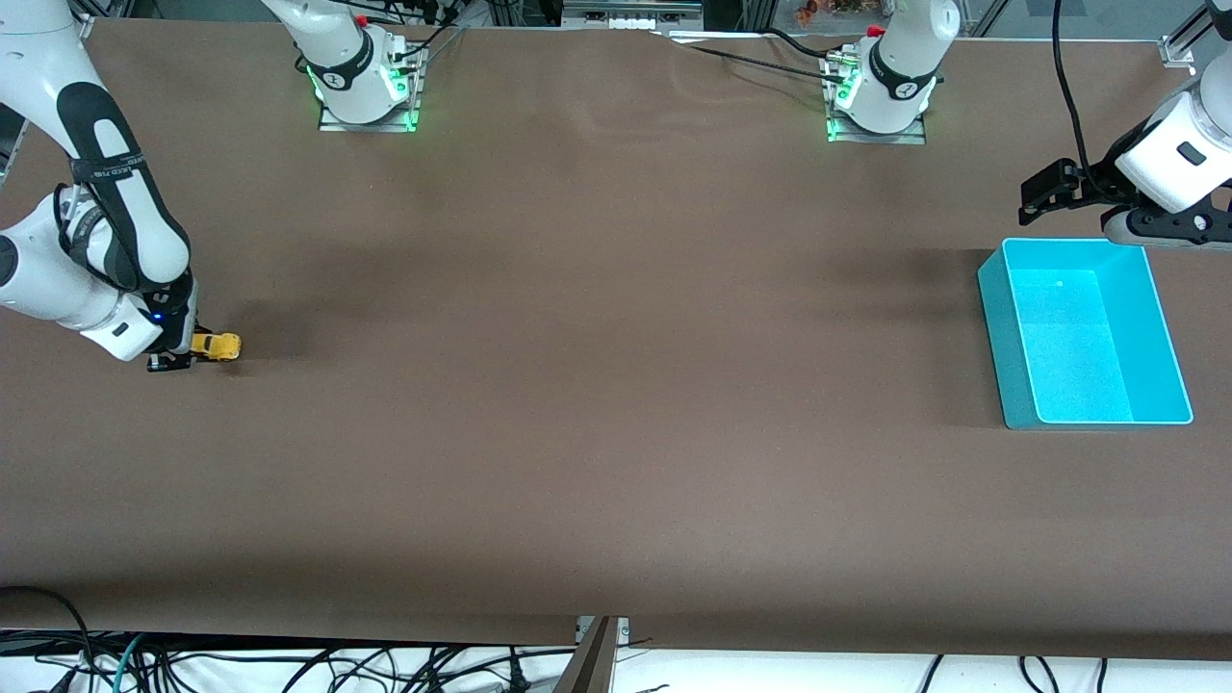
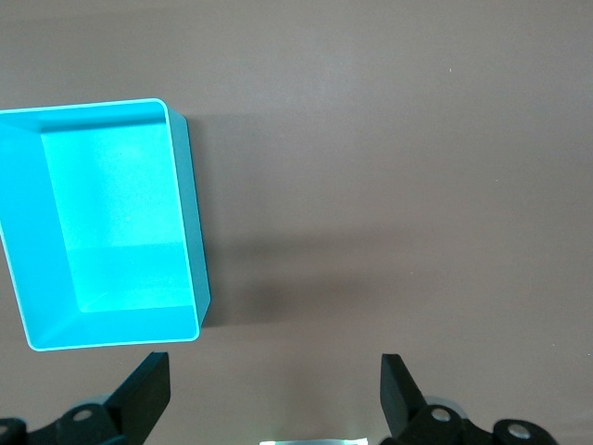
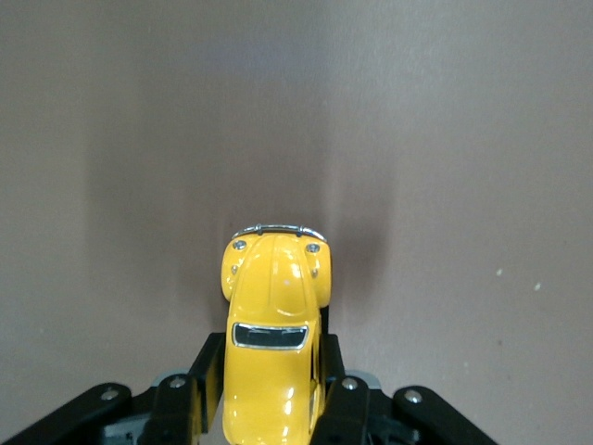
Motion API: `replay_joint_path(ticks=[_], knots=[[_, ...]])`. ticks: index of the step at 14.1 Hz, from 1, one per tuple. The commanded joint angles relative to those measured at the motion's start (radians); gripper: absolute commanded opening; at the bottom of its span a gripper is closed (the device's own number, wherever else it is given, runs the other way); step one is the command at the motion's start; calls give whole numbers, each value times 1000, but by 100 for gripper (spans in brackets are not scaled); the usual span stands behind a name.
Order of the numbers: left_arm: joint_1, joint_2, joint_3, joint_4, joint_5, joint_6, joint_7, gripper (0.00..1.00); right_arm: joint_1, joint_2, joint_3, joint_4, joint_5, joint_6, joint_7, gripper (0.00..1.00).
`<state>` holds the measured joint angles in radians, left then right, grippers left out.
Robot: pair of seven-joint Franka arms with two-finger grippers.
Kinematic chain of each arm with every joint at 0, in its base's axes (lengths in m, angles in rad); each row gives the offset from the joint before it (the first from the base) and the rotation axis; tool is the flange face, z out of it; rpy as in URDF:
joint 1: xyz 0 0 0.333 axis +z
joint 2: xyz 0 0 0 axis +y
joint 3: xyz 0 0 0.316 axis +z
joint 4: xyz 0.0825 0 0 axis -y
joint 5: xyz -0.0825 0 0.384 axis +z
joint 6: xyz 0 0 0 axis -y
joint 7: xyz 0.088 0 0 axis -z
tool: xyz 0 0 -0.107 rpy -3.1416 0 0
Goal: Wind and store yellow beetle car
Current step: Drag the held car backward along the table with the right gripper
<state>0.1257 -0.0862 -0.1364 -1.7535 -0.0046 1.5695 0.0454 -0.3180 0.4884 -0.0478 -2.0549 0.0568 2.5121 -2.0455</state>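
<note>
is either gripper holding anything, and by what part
The right gripper is shut on the yellow beetle car, fingers on its two sides. The left gripper is open, holding nothing.

Even overhead light, no hard glare. Soft shadows on brown table (image 1: 616,385) beside turquoise bin (image 1: 1006,337) and yellow beetle car (image 1: 219,345). Bin floor slightly blown out. Specular highlights on car hood. All views reasonably sharp.

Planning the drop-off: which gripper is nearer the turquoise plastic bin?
Left. The left gripper hangs open just by the turquoise plastic bin; the right gripper, at the table's right-arm end, is shut on the yellow beetle car.
</note>
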Motion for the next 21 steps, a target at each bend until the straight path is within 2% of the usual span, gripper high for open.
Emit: replay_joint_path(ticks=[1,21], knots=[[6,-15,-5,2,5,-16,21,100,-52,44,6,-4,6,17,-48,30],[8,-13,-3,2,-14,-16,24,100,-223,148,11,125,5,8,-199,30]])
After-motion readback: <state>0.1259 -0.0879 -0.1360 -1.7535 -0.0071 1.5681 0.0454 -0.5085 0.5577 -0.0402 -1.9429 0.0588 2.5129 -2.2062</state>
